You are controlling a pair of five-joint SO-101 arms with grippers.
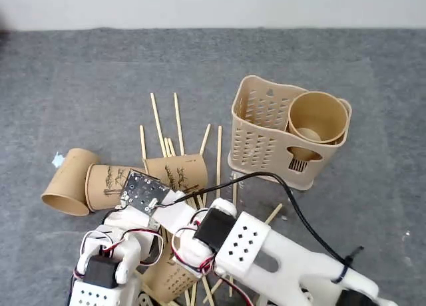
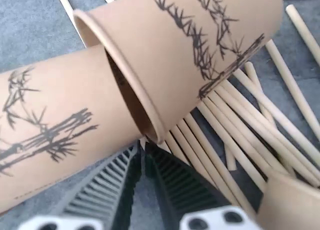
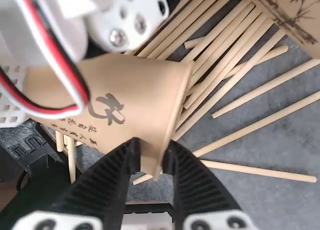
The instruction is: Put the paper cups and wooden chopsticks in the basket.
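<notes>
We see the right gripper (image 3: 150, 160) pinching the rim of a paper cup (image 3: 125, 100) lying on chopsticks (image 3: 235, 55), the left gripper (image 2: 142, 165) closed and empty, and the basket (image 1: 263, 130) well apart; the thin rim may buckle and slip.

A table (image 1: 80, 86) with a grey, felt-like fabric top is stretching away to its far edge, where a plain white wall (image 1: 213, 6) is rising behind it. A faintly paler rectangular patch (image 1: 200, 76) is showing across the middle of the grey top, its far border running parallel to the table's far edge. A small light-blue scrap (image 1: 58, 161), perhaps paper or tape, is lying on the fabric towards the table's left edge. A tiny white speck (image 1: 407, 234) is sitting near the right edge. At the far left corner a dark shape (image 1: 2, 20) is cutting in, and its nature cannot be told.
</notes>
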